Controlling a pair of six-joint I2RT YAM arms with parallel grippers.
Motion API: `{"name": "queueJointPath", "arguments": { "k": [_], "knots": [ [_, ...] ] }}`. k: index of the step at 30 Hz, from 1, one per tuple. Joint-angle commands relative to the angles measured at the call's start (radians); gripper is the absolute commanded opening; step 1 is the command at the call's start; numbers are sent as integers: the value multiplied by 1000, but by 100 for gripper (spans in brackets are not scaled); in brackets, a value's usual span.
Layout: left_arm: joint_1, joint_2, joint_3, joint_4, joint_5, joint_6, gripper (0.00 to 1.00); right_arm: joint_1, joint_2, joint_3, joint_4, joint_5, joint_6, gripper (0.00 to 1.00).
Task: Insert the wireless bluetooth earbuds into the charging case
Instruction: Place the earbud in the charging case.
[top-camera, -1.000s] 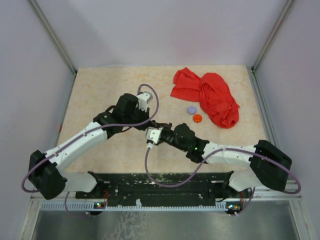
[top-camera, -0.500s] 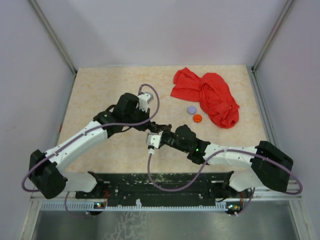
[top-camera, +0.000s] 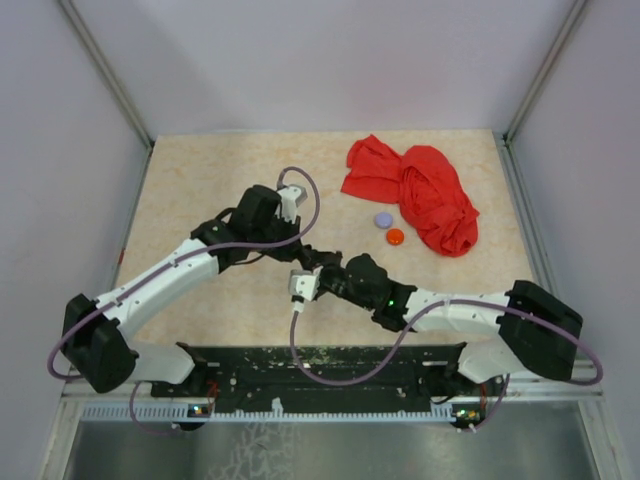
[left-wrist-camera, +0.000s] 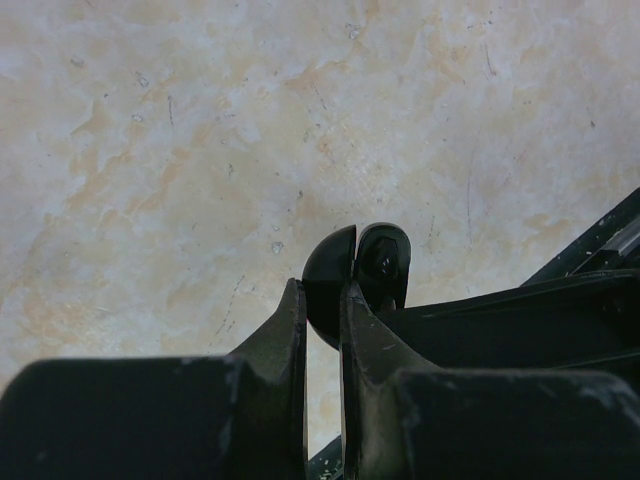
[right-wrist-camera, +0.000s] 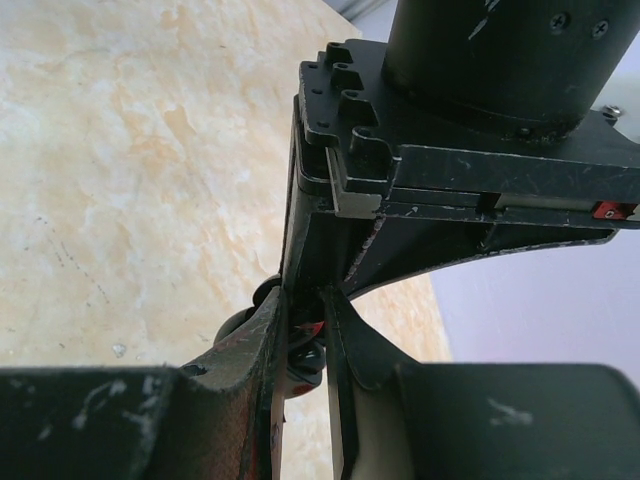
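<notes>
**Two-arm hand-off above the table (top-camera: 200, 180).** The left gripper (left-wrist-camera: 322, 300) has its fingers pressed onto the charging case (left-wrist-camera: 345, 265), a small round black puck held edge-on and clear of the surface. A seam across the puck suggests two halves standing slightly apart. The right gripper (right-wrist-camera: 305, 300) meets it from the opposite side, its fingers drawn almost together on an earbud (right-wrist-camera: 306, 345), a tiny black piece with a red-orange tip. The second earbud cannot be found in any view. A red cloth (top-camera: 420, 195), a lavender disc (top-camera: 383, 220) and a red disc (top-camera: 395, 237) lie close together at the back right, untouched.

Risks, as judged from here:
- The case is gripped by a thin rim, so any sideways push from the earbud could pivot it or pop it out of the grip.
- The fingers of both grippers crowd the same small opening and may collide before the earbud seats.
- The socket is hidden from both wrist cameras, so a tilted earbud could jam at the lip or drop to the table on release.
</notes>
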Motion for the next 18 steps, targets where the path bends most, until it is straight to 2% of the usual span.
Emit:
{"name": "queueJointPath", "arguments": {
  "k": [1,9,18],
  "knots": [
    [-1,-2,52,55,9,-46,0,33,39,-8,64,105,-13,15],
    [-1,-3,42,82,68,-58,0,35,52,-92,319,132,-10,10],
    [1,-8,43,38,61,-43,0,12,19,-89,297,89,-8,8]
  ]
}}
